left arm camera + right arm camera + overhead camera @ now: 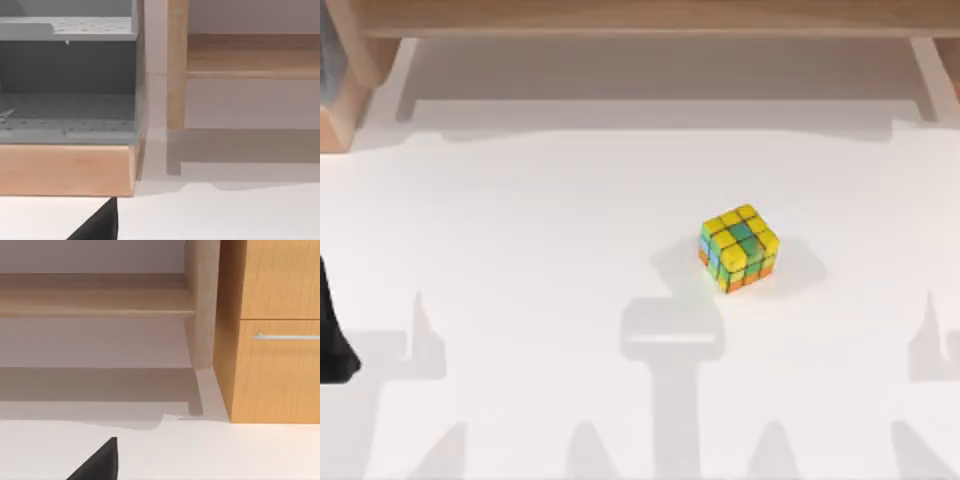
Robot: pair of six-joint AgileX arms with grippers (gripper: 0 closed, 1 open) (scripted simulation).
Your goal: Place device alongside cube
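Note:
The cube (739, 248) sits on the white table (520, 250), a little right of the middle. Its tiles are mostly yellow, with green, blue and orange ones and black grid lines. The device is out of view. My left arm (330, 340) is a dark shape at the table's left edge, far from the cube. A dark part of my left gripper (97, 225) juts into the left wrist view over the white table. In the right wrist view, a similar dark part of my right gripper (97, 465) hangs over the table. Neither gripper is near the cube.
A wooden shelf frame (640, 18) runs along the back of the table. In the left wrist view, a grey perforated rack (65, 90) stands on a wooden base beside a wooden post (176, 65). A wooden cabinet with a metal handle (287, 336) stands at the back right.

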